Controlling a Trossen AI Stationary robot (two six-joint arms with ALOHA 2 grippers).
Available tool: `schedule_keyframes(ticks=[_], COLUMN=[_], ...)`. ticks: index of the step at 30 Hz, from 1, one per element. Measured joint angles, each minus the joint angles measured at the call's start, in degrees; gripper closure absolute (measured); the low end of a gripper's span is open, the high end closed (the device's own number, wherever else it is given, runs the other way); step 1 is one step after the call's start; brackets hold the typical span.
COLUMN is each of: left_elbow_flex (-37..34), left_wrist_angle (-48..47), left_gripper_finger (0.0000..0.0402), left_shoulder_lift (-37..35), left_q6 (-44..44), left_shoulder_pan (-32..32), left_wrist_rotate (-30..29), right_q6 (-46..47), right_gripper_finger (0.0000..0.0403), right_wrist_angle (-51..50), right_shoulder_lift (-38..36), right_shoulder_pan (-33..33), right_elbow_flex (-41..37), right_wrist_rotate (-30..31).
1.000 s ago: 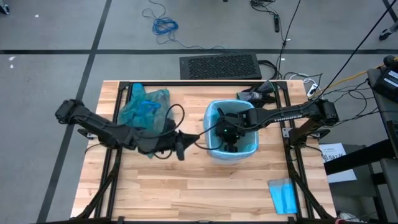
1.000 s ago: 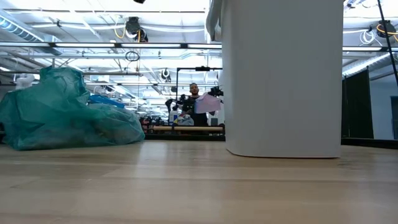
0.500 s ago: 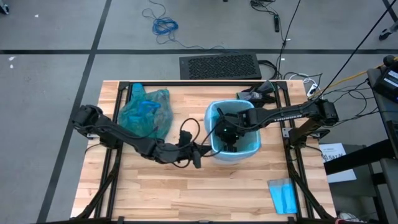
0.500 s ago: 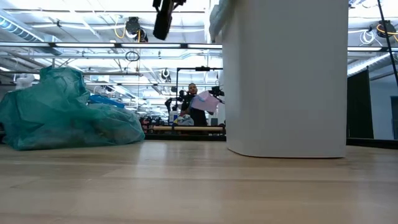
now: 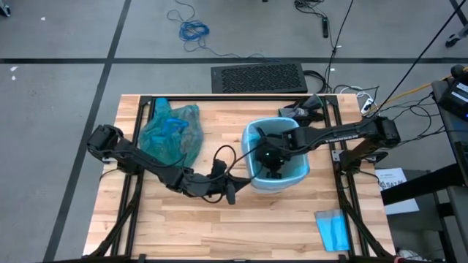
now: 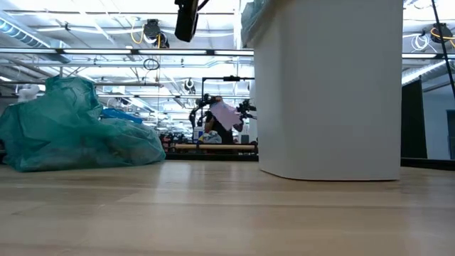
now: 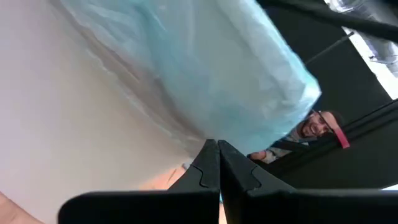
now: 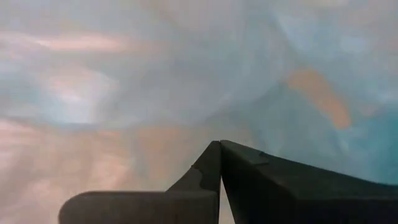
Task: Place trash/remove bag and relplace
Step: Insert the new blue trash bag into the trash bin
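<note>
A white bin (image 5: pixel 257 181) stands mid-table, lined with pale sky-blue plastic (image 5: pixel 252 139) folded over its rim. The teal-green bag (image 5: pixel 170 131) lies bunched on the table at the far left, also in the low view (image 6: pixel 71 131). My left gripper (image 5: pixel 231 194) is shut and hangs level beside the bin's left near side, its tips right by the lined rim. My right gripper (image 5: pixel 272 169) is shut and points down inside the bin, with pale plastic (image 8: pixel 155 74) all around it. The trash is hidden. My left gripper touches nothing. My right gripper's shut fingers (image 8: pixel 261 180) point down into the pale liner inside the bin; I cannot tell whether their tips touch the plastic.
A small flat folded blue sheet (image 5: pixel 333 229) lies near the table's right near corner. Dark gear and cables (image 5: pixel 303 111) sit at the far edge behind the bin. Bare wood spreads across the near half. A person (image 6: pixel 217 121) shows far off in the room.
My left gripper, still shut, has come down and toward the bin, moving toward the table's right and near edges, with a slight roll. It now shows at the top of the low view. The bin has shifted slightly toward the table's right edge.
</note>
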Motion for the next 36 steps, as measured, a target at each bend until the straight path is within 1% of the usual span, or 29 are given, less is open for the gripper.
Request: schedule_keyframes(ticks=[4,12,16,19,21,23,25,28,30,31,36], left_elbow_flex=[0.0,0.0,0.0,0.0,0.0,0.0,0.0,0.0,0.0,0.0,0.0], left_wrist_angle=[0.0,0.9,0.6,0.7,0.4,-1.0,-4.7,-12.8,-16.9,-18.3,-18.7], left_gripper_finger=[0.0402,0.0401,0.0401,0.0401,0.0402,0.0401,0.0401,0.0402,0.0401,0.0401,0.0402], left_shoulder_lift=[-0.1,-0.1,-0.4,-1.9,-3.7,-5.9,-8.5,-12.1,-13.6,-14.0,-13.9], left_q6=[0.0,0.0,0.0,0.8,3.0,5.0,6.0,4.8,3.7,3.3,3.2], left_shoulder_pan=[-0.7,-0.9,-0.9,-0.9,-0.9,-0.9,-0.7,0.3,1.8,2.8,7.9], left_wrist_rotate=[-0.4,-0.5,-0.5,-0.7,-0.9,-1.9,-3.9,-7.1,-7.4,-7.1,0.2], right_q6=[0.1,1.0,3.7,5.9,7.3,8.9,11.0,14.8,17.4,18.7,23.4], right_gripper_finger=[0.0403,0.0403,0.0403,0.0403,0.0403,0.0403,0.0403,0.0403,0.0403,0.0403,0.0403], right_wrist_angle=[-2.1,-6.7,-6.8,-7.3,-7.7,-8.4,-10.1,-10.2,-8.6,-7.0,3.6], right_shoulder_lift=[-2.6,-9.1,-16.2,-23.0,-27.4,-31.7,-35.3,-40.5,-43.5,-45.0,-50.8], right_shoulder_pan=[0.9,1.2,1.2,1.2,1.1,0.8,0.0,-0.5,-0.5,-0.5,-0.5], right_elbow_flex=[2.5,10.3,11.4,11.4,11.2,9.5,6.6,-0.1,-5.6,-8.4,-20.0], right_wrist_rotate=[0.3,2.1,6.5,12.4,15.1,16.8,17.4,17.6,17.4,16.9,13.3])
